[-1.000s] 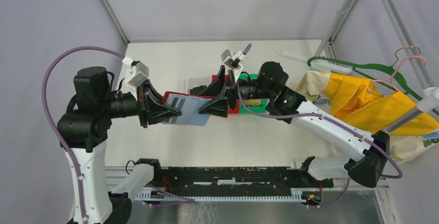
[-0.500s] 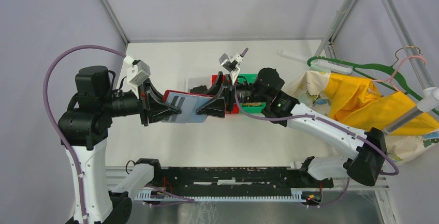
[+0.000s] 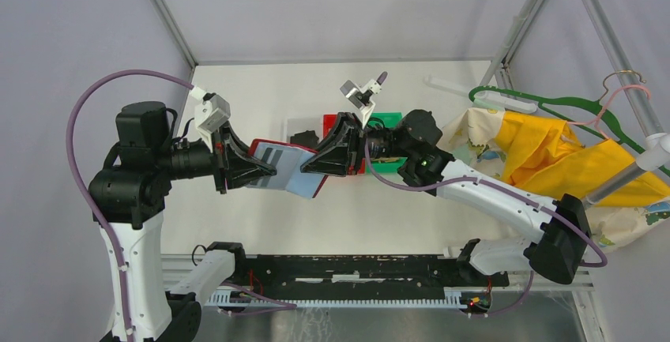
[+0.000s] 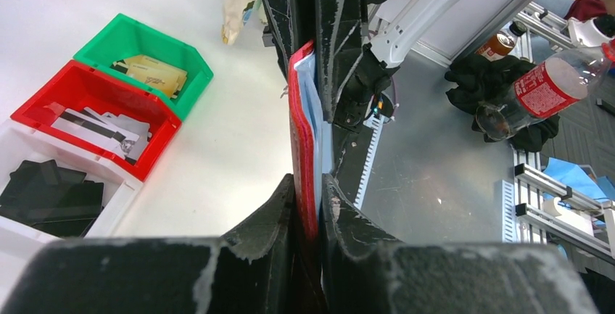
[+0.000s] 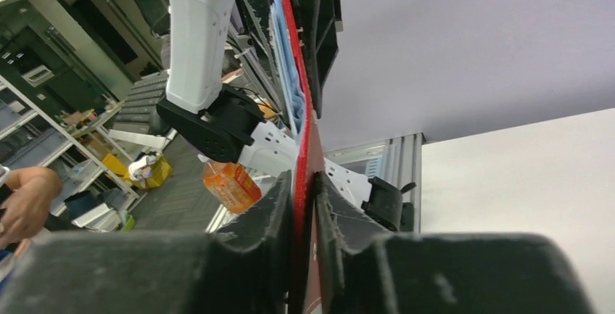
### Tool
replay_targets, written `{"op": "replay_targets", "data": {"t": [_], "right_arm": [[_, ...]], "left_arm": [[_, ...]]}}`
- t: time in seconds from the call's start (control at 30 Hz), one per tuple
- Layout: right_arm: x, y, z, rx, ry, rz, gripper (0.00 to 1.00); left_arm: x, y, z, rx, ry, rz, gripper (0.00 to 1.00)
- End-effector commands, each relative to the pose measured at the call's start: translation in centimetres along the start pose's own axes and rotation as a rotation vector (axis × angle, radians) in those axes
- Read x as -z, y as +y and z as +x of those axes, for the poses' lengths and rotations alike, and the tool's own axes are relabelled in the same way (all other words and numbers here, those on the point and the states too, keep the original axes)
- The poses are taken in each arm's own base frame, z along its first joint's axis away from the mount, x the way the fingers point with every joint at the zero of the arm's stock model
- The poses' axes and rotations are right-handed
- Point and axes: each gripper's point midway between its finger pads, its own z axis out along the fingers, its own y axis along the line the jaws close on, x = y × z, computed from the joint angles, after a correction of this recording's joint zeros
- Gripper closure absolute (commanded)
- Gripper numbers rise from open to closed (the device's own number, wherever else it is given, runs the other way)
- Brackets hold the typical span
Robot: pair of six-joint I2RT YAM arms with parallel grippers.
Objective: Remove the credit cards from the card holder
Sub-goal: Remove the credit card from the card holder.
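We see the small red folding card holder [image 3: 288, 170] with pale blue-grey inner leaves held in the air between the two arms, above the white table [image 3: 261, 89] and just in front of the row of small plastic bins. The left gripper [image 3: 265, 172] is clamped narrow on one end of it. In the wrist view the right gripper [image 5: 303, 183] is pinched on the red edge at the opposite end. We cannot tell whether any credit cards sit in its pockets; a dark-striped patch shows on the upper leaf, and tan card-like pieces [image 4: 156, 73] lie in the green bin [image 4: 190, 75]. Our worry is that the right fingers have caught cover and leaves together, so pulling would strain the fold rather than open a pocket. It could also drag the holder out of the left grip. With the holder tilted over open table, a loosened card could slide out and drop beside the bins or toward the metal rail [image 3: 355, 267] at the near edge. As for writing, we can read none. The red label on the clear plastic bottle [image 4: 540, 85] is too blurred, and the orange bottle [image 5: 232, 187] shows no legible text.
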Motion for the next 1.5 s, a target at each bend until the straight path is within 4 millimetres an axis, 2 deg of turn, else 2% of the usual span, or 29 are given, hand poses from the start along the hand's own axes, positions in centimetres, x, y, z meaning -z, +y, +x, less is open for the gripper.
{"op": "replay_targets", "data": {"t": [0.0,0.07,0.17,0.27,0.33,0.57,1.0,1.47], "right_arm": [[-0.2,1.4,-1.5,0.061,-0.019,-0.030,0.84],[-0.2,0.7,-1.4,0.063,-0.018,0.007,0.91],[-0.2,-0.1,-1.9,0.041,-0.045,0.062,1.00],[-0.4,-1.0,-2.4,-0.020,-0.085,0.102,1.00],[-0.6,-1.2,-2.5,-0.070,-0.104,0.105,1.00],[-0.6,-0.8,-3.0,-0.103,-0.136,0.090,1.00],[-0.7,-1.9,-1.6,-0.120,-0.089,0.104,1.00],[-0.8,-3.1,-0.6,-0.122,-0.054,0.136,1.00]], "left_arm": [[0.1,-0.6,-0.8,-0.069,-0.019,0.023,0.91],[0.1,-0.6,-0.9,-0.070,-0.020,0.026,0.89],[0.1,-0.5,-0.9,-0.071,-0.020,0.025,0.76],[0.0,-0.1,-0.6,-0.062,-0.015,0.019,0.66],[-0.1,0.2,-0.4,-0.061,-0.010,0.007,0.64],[0.0,0.7,0.2,-0.088,0.000,-0.028,0.63],[0.2,-1.4,-0.1,-0.102,-0.025,0.049,0.69],[0.3,-1.9,-0.7,-0.103,-0.033,0.066,0.75]]}}
